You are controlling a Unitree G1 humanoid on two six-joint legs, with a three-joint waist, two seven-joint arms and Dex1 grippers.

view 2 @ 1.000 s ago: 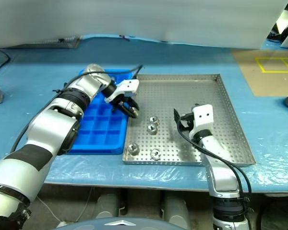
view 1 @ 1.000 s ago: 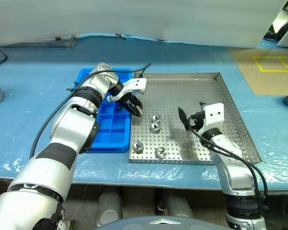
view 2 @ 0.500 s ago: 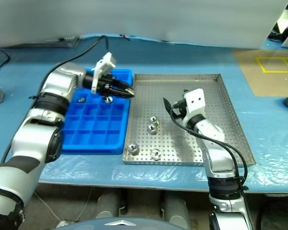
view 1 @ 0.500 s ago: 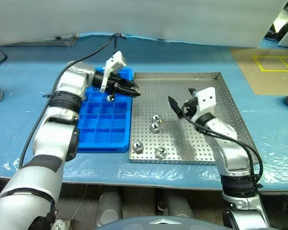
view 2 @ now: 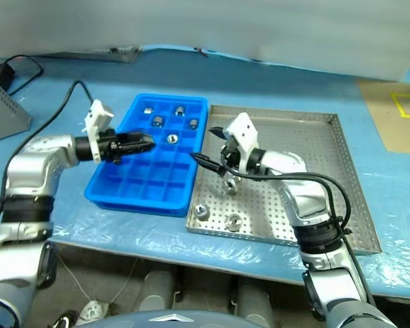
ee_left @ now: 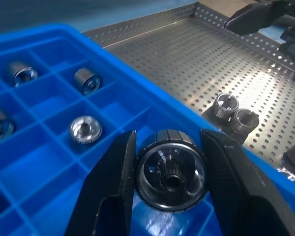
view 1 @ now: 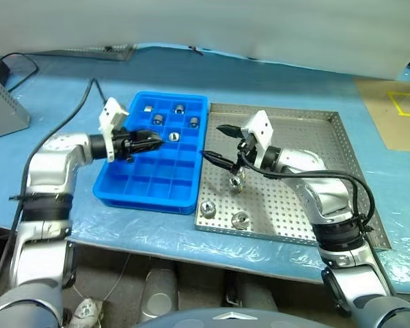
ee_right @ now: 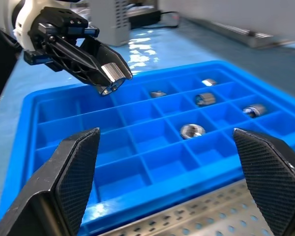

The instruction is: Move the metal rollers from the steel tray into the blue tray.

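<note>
Both arms reach level over blue tray (view 1: 147,193).

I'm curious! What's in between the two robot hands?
In the left eye view, the blue tray's middle-right compartments, with one roller, lie between the left gripper and right gripper.

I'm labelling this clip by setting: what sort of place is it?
Probably a workshop or lab bench for parts sorting: a blue-covered table, a perforated square steel tray with loose metal rollers, and a blue compartmented plastic tray.
</note>
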